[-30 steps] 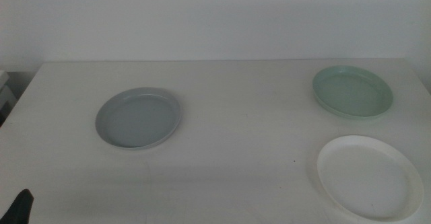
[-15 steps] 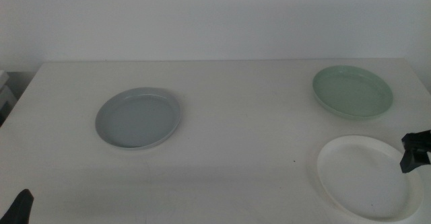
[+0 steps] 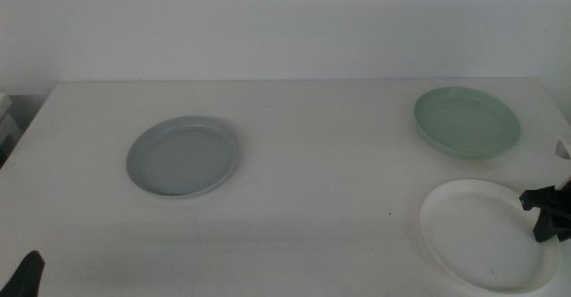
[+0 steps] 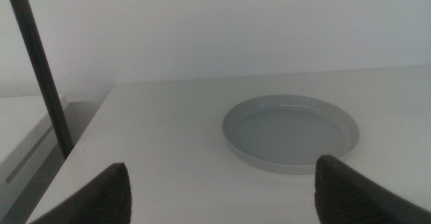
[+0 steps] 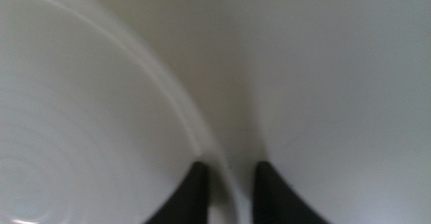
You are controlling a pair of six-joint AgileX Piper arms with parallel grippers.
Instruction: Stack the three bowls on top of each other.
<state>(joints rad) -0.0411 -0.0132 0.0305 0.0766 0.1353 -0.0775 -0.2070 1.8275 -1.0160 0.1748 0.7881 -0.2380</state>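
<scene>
Right gripper (image 3: 546,215): jaws parted narrowly, the white bowl's (image 3: 477,239) right rim straddled between them.
Left gripper (image 4: 219,187): spread wide, kept near the table's (image 3: 321,154) front-left corner, the grey-blue bowl (image 4: 289,131) ahead of it.

White table (image 3: 312,154), grey-blue bowl (image 3: 184,156), mint green bowl (image 3: 467,121), white bowl (image 3: 477,235)

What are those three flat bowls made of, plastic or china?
Hard to say for sure. The white bowl, where the right gripper straddles the rim, shows faint concentric rings and a soft sheen in the right wrist view, which fits moulded plastic or melamine. The mint green bowl and grey-blue bowl look smooth, uniformly coloured and nearly matte, with thin even rims: probably the same, though glazed ceramic is possible.
</scene>
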